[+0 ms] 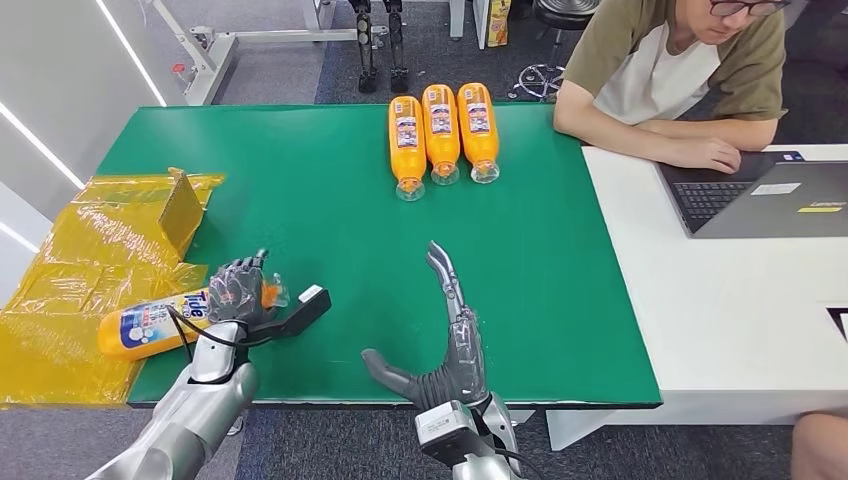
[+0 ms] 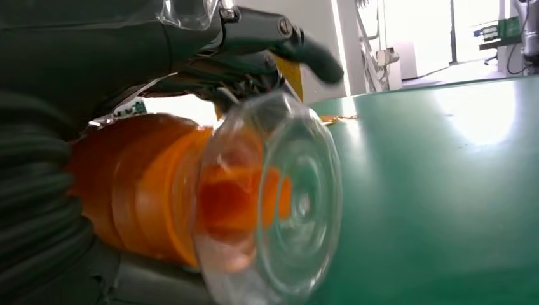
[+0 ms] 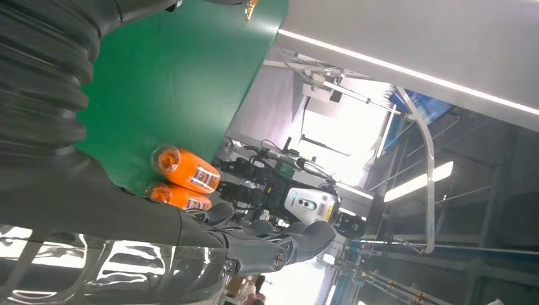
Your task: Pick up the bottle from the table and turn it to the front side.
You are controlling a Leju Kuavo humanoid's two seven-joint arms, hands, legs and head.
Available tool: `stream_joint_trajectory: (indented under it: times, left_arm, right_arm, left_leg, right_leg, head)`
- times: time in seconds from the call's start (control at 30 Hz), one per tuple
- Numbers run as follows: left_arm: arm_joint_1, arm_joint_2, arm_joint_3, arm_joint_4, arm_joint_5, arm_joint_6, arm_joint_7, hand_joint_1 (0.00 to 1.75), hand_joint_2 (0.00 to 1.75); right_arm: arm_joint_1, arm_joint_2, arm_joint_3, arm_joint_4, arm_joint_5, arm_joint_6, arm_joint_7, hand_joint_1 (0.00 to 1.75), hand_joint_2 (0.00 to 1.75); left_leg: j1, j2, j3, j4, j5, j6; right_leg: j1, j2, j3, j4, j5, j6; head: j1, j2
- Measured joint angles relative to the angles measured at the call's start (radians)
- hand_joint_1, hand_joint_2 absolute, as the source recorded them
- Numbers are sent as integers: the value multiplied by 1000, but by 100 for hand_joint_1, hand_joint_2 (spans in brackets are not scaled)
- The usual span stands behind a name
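- The left hand [image 1: 240, 290] wraps its fingers around the neck end of an orange plastic bottle with a clear cap [image 1: 150, 325], lying at the green table's [image 1: 330, 210] near-left edge, over yellow plastic sheeting [image 1: 70, 270].
- The right hand [image 1: 455, 340] is empty, fingers spread.

We see a smooth, slightly shiny green cover on the table [image 1: 330, 190]. The bottle [image 1: 150, 325] looks like glossy orange plastic with a clear, shiny cap. The yellow sheet [image 1: 70, 260] is crinkled, glossy plastic film. Our left hand [image 1: 238, 291] has dark matt fingers [image 1: 255, 262]; its forearm looks like brushed silver metal.
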Motion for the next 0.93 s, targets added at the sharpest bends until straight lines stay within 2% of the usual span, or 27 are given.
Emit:
stream_joint_trajectory:
  times: [0.17, 0.27, 0.4, 0.47, 0.57, 0.77, 0.83, 0.93]
  left_arm:
    - [-2, -14, 47, 0, 109, -35, -122, 0, 175]
    - [-16, -25, 100, 0, 194, -128, -211, 0, 175]
    - [-36, -37, 163, 0, 251, -222, -268, 0, 175]
    - [-44, -44, 196, -1, 300, -274, -325, 0, 175]
    - [-67, -54, 266, -3, 419, -419, -465, 0, 175]
    - [-102, -65, 380, -19, 596, -783, -763, 0, 175]
    - [-105, -65, 389, -47, 667, -879, -826, 0, 175]
    - [-92, -65, 364, -133, 856, -958, -852, 0, 175]
  right_arm:
    - [1, 0, 0, 0, 0, 1, -2, 0, 175]
    - [1, 0, 0, 1, -1, 1, -6, 0, 175]
    - [1, 0, 0, 3, -4, 2, -10, 0, 175]
    - [0, 0, -1, 7, -10, 3, -15, 0, 175]
    - [-2, 0, -1, 16, -27, 7, -24, 0, 175]
    - [-10, 0, -1, 41, -45, 18, -39, 0, 175]
    - [-12, 2, -1, 49, -50, 19, -42, 0, 175]
    - [-13, 3, -1, 59, -56, 18, -45, 0, 175]
  left_leg:
    - [0, 0, 0, 0, 0, 0]
    - [-1, -1, 0, 0, 0, 0]
    - [-1, -2, 1, 0, 0, 0]
    - [-1, -3, 1, 0, 1, 0]
    - [0, -5, 1, 0, 1, -1]
    - [0, -4, 1, 0, 2, -2]
    - [0, -4, 1, 0, 2, -2]
    - [0, -3, 0, 0, 2, -2]
  right_leg:
    - [0, -1, 0, 0, 0, 0]
    - [0, -2, 1, 0, 0, 0]
    - [0, -3, 1, 0, 0, 0]
    - [0, -3, 2, 0, 0, 0]
    - [0, -6, 3, 0, 0, 0]
    - [0, -5, 2, 0, 1, -2]
    - [0, -4, 2, 0, 1, -2]
    - [0, -3, 1, 0, 1, -2]
  head:
    - [0, 0]
    - [0, 0]
    - [0, 0]
    - [0, 0]
    - [0, 0]
    - [0, 0]
    - [0, 0]
    - [0, 0]
